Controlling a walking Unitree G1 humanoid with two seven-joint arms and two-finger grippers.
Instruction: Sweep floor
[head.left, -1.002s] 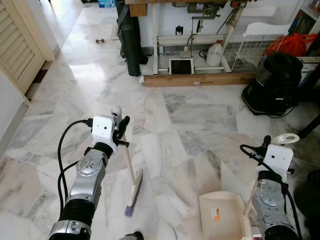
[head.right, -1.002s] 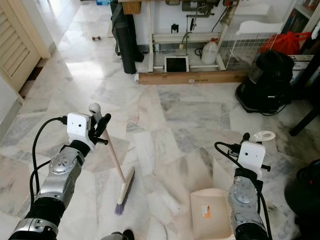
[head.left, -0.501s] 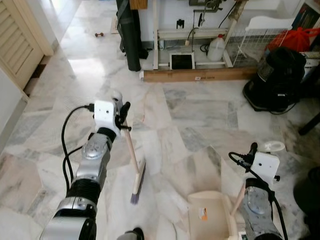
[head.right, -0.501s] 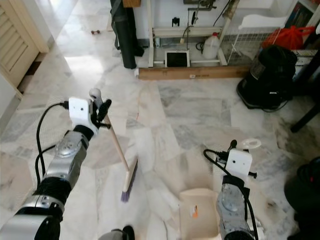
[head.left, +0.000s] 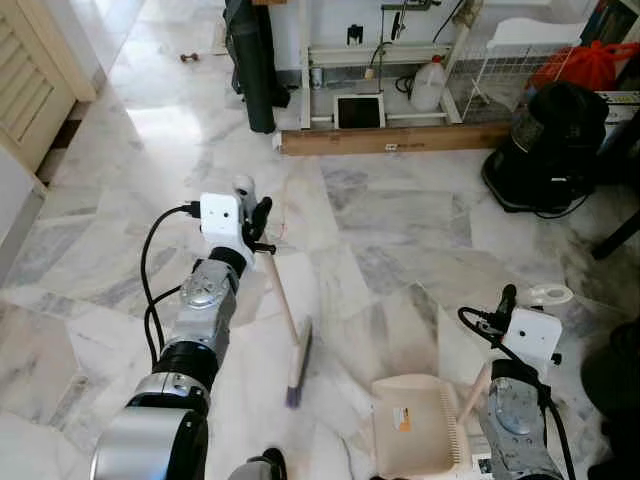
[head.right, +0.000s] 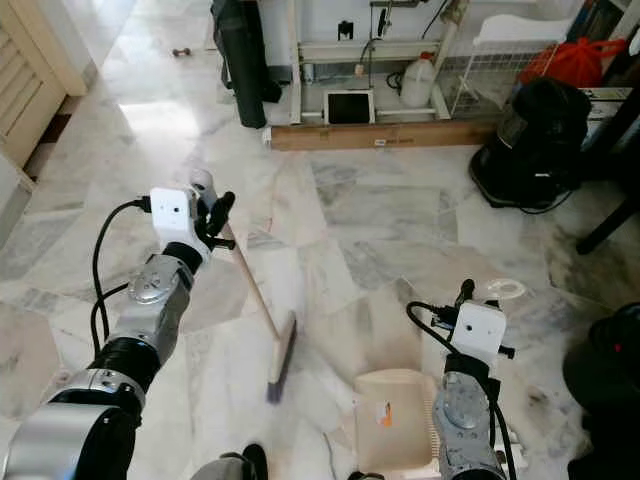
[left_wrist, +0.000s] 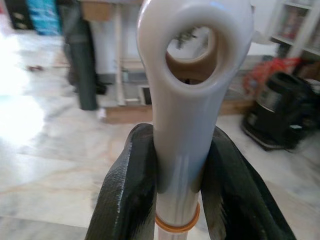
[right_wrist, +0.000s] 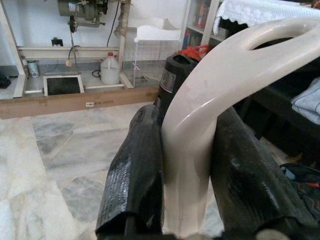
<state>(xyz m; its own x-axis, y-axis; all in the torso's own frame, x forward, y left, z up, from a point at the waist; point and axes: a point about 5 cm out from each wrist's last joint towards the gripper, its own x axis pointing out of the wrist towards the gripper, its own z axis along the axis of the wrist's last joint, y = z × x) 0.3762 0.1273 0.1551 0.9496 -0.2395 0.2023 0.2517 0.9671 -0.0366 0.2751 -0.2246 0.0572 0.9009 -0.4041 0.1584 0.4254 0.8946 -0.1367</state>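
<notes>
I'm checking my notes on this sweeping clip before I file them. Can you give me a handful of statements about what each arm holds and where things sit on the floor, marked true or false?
1. The left gripper has its jaws shut on the broom handle. True.
2. The broom's bristles are lifted high above the floor. False: they are down at the marble floor.
3. The right gripper holds the dustpan by its handle. True.
4. The dustpan lies to the left of the broom. False: it lies to the broom's right.
5. A black vacuum cleaner stands at the far right. True.
</notes>
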